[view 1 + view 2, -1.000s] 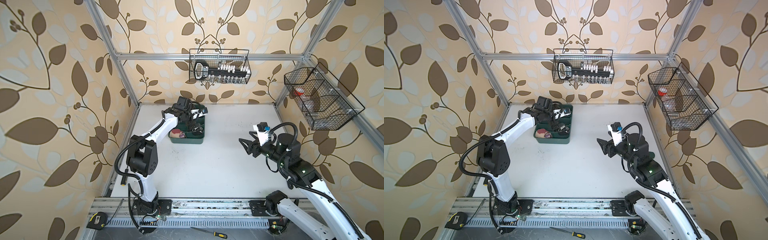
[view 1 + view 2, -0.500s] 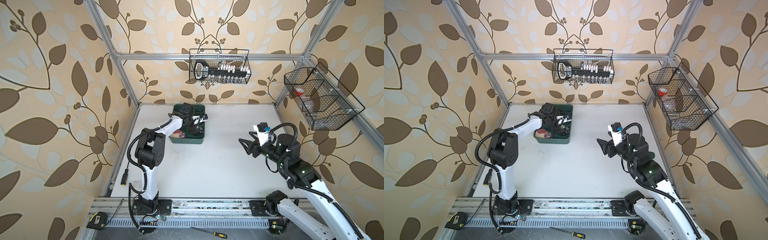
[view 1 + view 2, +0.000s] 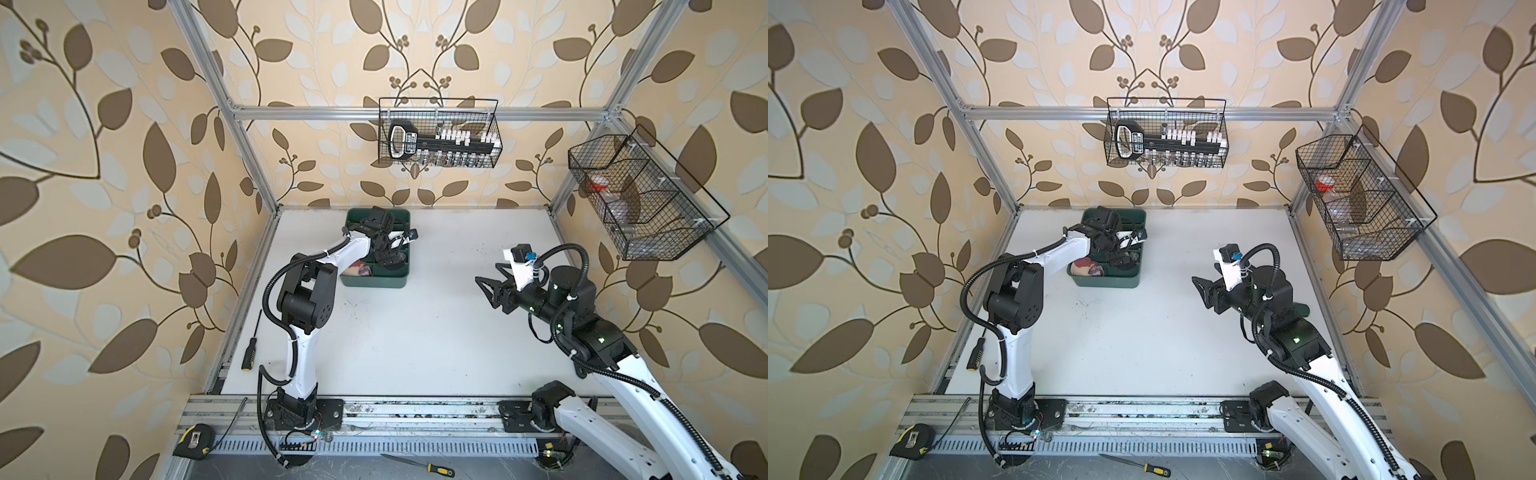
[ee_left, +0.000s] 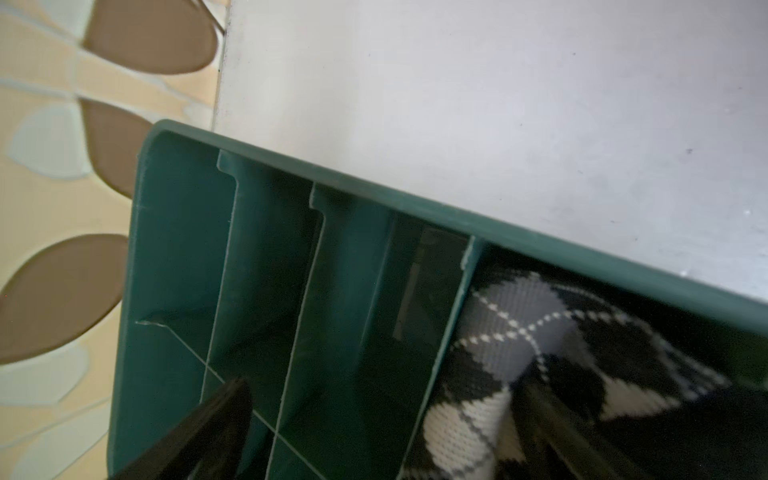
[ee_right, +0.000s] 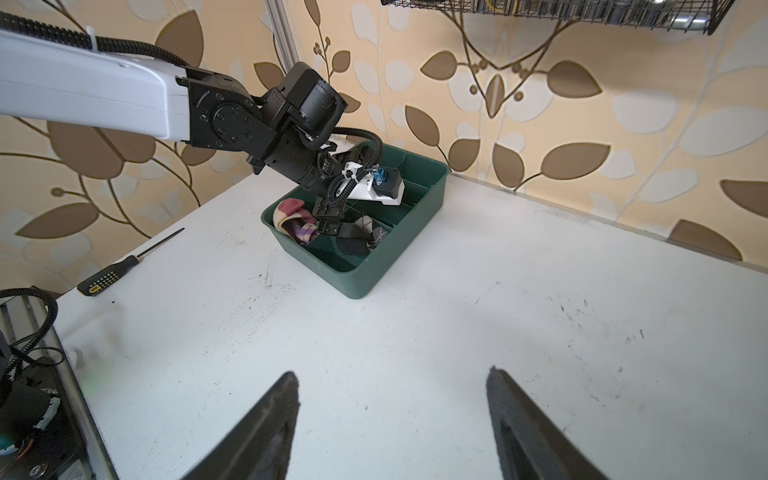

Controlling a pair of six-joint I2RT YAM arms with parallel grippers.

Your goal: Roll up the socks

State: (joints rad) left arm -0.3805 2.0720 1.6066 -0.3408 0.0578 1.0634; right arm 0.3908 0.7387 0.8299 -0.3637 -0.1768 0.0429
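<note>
Argyle sock (image 4: 511, 332) in green bin (image 4: 178, 249), beside left pincer (image 4: 382, 386) (spread wide)

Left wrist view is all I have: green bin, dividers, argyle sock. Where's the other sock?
Observer: The beige sock lies bunched in the bin, in a compartment next to the argyle sock.
Operator: What's the right hand doing?
Observer: The right hand hangs open over the bare table, well clear of the bin, holding nothing.
Operator: Anything loose on the table?
Observer: A screwdriver lies at its left edge.
</note>
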